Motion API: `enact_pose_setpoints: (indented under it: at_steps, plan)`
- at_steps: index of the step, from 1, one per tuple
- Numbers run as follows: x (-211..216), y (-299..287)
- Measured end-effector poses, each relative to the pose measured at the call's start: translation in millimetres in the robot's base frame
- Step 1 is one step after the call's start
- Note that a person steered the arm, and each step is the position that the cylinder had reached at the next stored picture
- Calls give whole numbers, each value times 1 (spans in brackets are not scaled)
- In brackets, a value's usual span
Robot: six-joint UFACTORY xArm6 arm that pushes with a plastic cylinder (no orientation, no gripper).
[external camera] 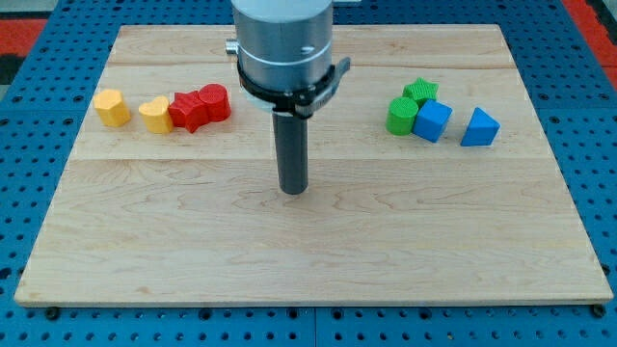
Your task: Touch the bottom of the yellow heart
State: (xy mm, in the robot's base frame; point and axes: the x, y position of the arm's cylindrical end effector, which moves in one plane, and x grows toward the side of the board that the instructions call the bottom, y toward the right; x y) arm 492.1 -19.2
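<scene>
Rod tip, our end effector, has no jaws and holds nothing; it rests mid-worktop, touching no block. Yellow heart sits well toward the view's upper left, against red blocks, a second yellow block just left. Green and blue blocks cluster right.

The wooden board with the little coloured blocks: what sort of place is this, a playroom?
Likely a robotics lab bench. A machine arm's rod, my tip, stands on a wooden board amid sorted toy blocks like the yellow heart, over a blue perforated base.
</scene>
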Motion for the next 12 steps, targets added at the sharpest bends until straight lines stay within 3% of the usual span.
enact_pose_setpoints:
  at_steps: [2, 4, 5, 7, 8, 10, 12]
  plan:
    - [2, -5]
    - [0, -126]
    - [-45, -146]
    - [-64, -222]
    - [-55, -203]
    - [-80, -166]
    - [-100, -166]
